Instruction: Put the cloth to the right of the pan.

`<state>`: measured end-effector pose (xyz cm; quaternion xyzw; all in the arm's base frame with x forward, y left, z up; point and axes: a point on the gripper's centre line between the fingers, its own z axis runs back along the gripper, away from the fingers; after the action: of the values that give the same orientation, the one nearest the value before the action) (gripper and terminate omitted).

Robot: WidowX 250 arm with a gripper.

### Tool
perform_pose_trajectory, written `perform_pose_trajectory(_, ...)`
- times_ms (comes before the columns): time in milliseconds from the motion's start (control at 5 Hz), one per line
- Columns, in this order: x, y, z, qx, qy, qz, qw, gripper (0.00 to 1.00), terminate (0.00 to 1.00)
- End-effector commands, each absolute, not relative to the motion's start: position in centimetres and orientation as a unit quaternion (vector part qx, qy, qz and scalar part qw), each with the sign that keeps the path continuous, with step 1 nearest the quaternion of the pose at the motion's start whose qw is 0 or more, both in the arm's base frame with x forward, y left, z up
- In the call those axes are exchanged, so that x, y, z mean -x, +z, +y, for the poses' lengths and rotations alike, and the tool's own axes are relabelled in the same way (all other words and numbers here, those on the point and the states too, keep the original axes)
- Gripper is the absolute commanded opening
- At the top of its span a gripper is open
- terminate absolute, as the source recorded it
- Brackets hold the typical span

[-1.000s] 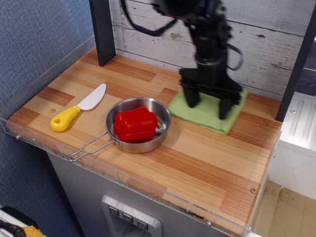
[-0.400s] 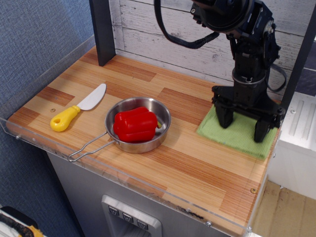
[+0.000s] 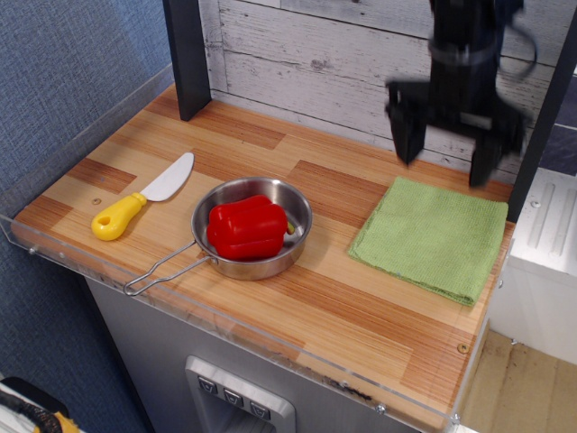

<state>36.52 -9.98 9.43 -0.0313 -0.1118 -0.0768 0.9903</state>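
Note:
The light green cloth [image 3: 432, 236] lies flat on the wooden counter, to the right of the pan and apart from it, reaching close to the right edge. The small steel pan [image 3: 251, 229] stands near the front middle with its wire loop handle pointing front-left and a red toy pepper [image 3: 247, 226] inside. My gripper [image 3: 444, 153] hangs above the cloth's back edge, clear of it, with its two fingers spread wide and nothing between them.
A toy knife [image 3: 141, 199] with a yellow handle lies left of the pan. A dark post [image 3: 187, 56] stands at the back left and another [image 3: 544, 117] at the right. A clear plastic rim [image 3: 225, 317] runs along the counter's front.
The gripper dragged the cloth from behind the pan to the right side of the counter, then let go and rose above it.

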Motion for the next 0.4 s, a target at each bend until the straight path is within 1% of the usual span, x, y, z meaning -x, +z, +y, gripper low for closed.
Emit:
perform_pose_trajectory(0, -35.6, 20.0, -9.8, 0.039, -0.079, -0.178, 0.98, 1.0, 0.0)
perform_pose_trajectory(200, -33.5, 22.1, -8.5, 0.044, -0.079, -0.15, 0.984, 1.0, 0.0)
